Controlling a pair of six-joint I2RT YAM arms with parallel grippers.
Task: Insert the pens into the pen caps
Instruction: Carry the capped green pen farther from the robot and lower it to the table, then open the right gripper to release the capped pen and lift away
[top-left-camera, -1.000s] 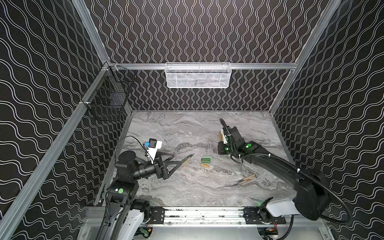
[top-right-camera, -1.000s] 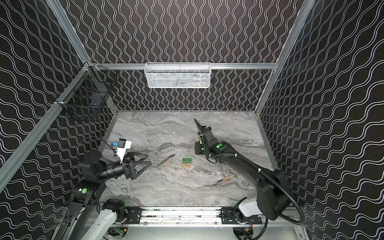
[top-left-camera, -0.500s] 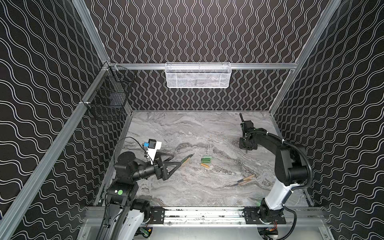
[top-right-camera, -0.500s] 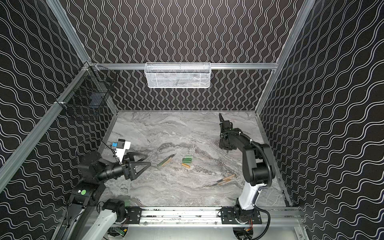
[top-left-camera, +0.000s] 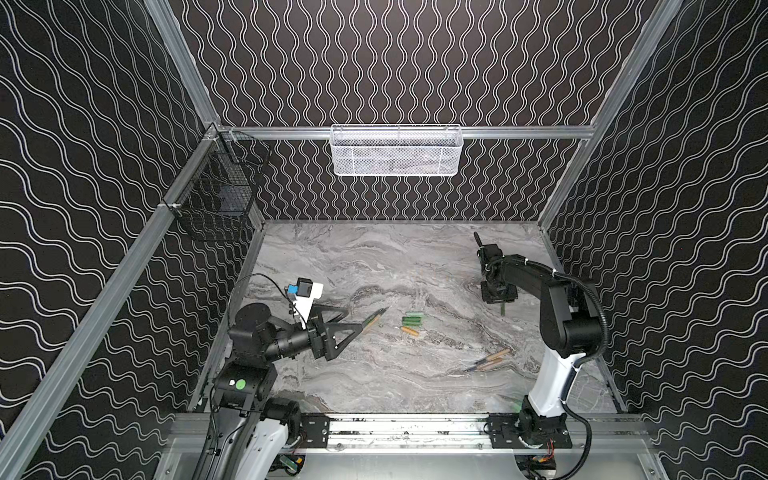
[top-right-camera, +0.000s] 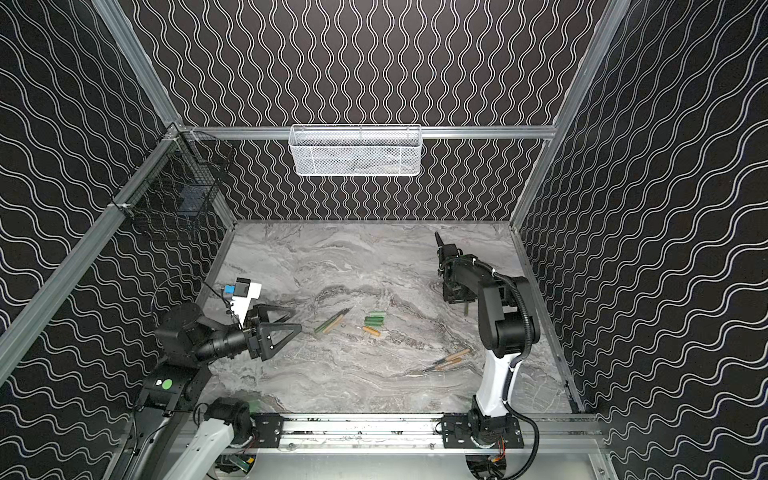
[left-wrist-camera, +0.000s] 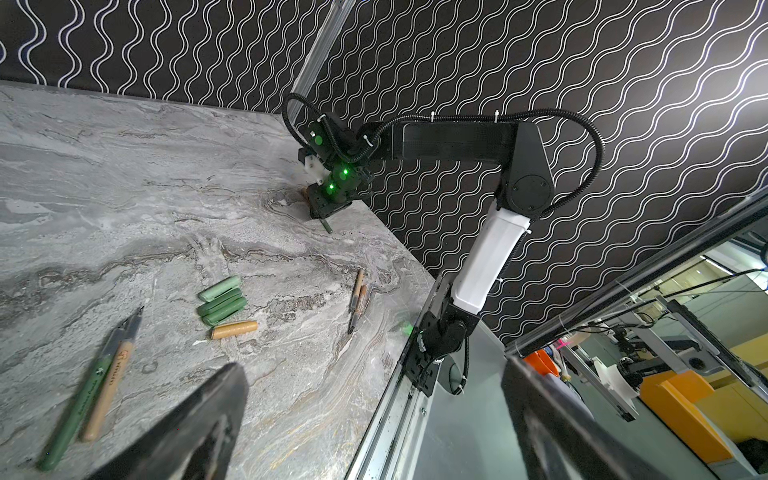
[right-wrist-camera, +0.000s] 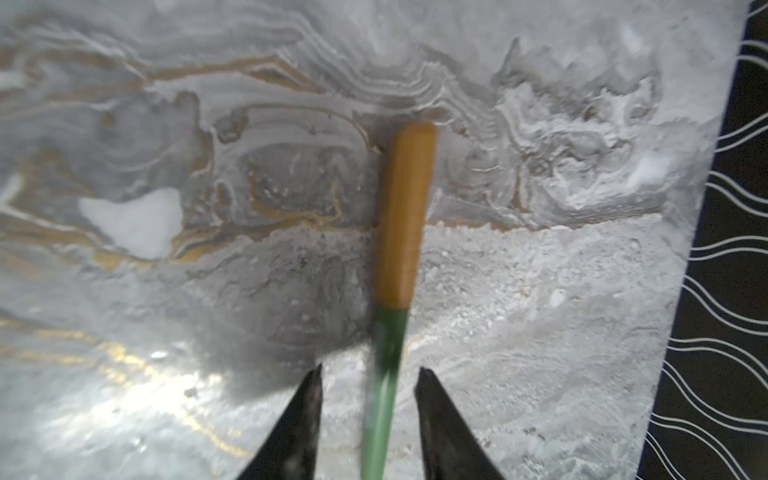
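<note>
— Marble tabletop (top-left-camera: 374, 257), dark wavy walls all round it. Where are we?

— Our right gripper (right-wrist-camera: 369, 370) hangs low near the right edge, toward the back corner. Its jaws stand partly apart, one on each side of a green pen (right-wrist-camera: 388, 345). Bare marble shows between each tip and the barrel, so we judge that it grips nothing. That pen wears an orange cap (right-wrist-camera: 407, 208) on its far end.

— Is it lying flat?

— We cannot tell; it is blurred in the wrist view.

— And our left gripper (top-left-camera: 354, 318)?

— Spread wide and empty. It hovers near the left edge, aimed at a pair of pens (left-wrist-camera: 94, 382), one green and one tan, that lie touching side by side. Three green caps (left-wrist-camera: 220, 300) and a loose orange cap (left-wrist-camera: 234, 329) sit around the middle. Two tan pens (top-left-camera: 488, 359) lie toward the front right corner.

— What could go wrong?

— If we lift the right jaws crooked, a tip could catch the barrel and drag it, or roll it toward the right edge. A cap only half pushed on could slip off. On the left, closing on the touching pair could pinch both pens or flick one into the caps.
</note>
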